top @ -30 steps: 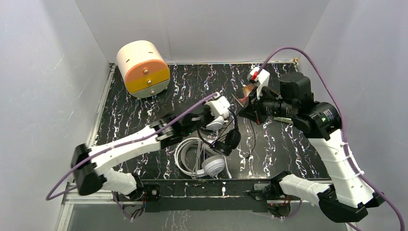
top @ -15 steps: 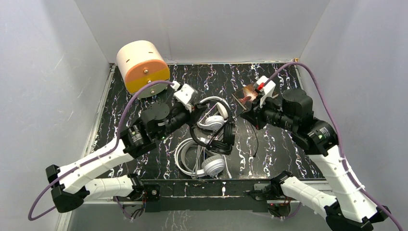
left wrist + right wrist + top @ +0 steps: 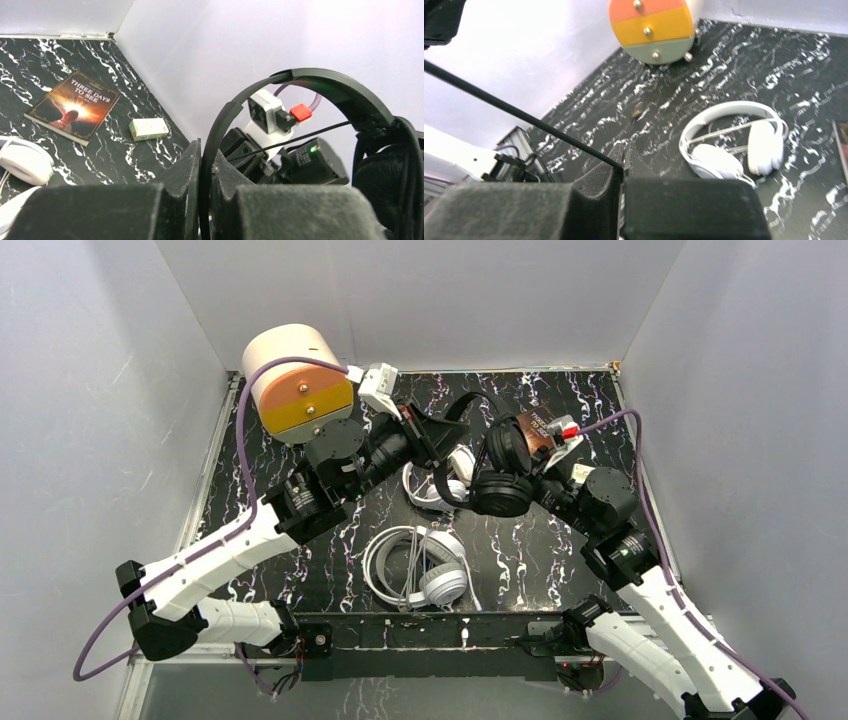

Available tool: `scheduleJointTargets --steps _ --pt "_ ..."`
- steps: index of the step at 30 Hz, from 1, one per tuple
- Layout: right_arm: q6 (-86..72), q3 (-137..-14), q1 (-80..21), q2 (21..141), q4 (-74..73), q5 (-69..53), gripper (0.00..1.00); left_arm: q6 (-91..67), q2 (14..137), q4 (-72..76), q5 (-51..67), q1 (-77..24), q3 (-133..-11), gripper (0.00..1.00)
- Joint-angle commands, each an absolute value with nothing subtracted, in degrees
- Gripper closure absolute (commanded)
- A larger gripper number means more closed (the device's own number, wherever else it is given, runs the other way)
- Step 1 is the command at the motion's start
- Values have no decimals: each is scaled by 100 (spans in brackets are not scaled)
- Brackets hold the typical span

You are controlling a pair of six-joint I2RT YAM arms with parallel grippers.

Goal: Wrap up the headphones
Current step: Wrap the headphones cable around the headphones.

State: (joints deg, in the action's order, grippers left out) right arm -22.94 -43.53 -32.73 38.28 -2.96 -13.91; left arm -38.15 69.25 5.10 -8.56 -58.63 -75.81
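Note:
The small black headphones (image 3: 500, 475) hang in the air over the middle of the table. My left gripper (image 3: 432, 432) is shut on their thin headband (image 3: 300, 80), which passes straight between the jaws. My right gripper (image 3: 530, 478) sits just right of the ear cups, partly hidden by them. It is shut on the black cord (image 3: 519, 115), which runs taut up and to the left from the jaws. A slimmer white pair (image 3: 440, 488) lies on the table below the black pair. The big white pair (image 3: 420, 568) lies near the front edge.
A round orange and cream drawer unit (image 3: 298, 385) stands at the back left. A book (image 3: 72, 105) and a small white box (image 3: 148, 128) lie at the back right near the wall. White walls close in three sides.
My left gripper has lifted the black headphones off the table and carried them up and back. The right arm turned nearly in place, close beside the ear cups.

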Motion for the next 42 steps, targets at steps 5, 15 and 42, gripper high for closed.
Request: scheduleJointTargets --steps 5,15,42 --pt "-3003 -3816 -3255 4183 1217 -1815 100 -4224 7237 861 -1484 -5865 -8708 100" --pt "-3210 -3047 -3252 3845 1114 -1948 94 -4361 7882 467 -1728 -5315 -9442 100" --pt "-3247 -2485 -3254 4185 1788 -2052 93 -5211 7732 702 -1303 -4544 -9133 100"
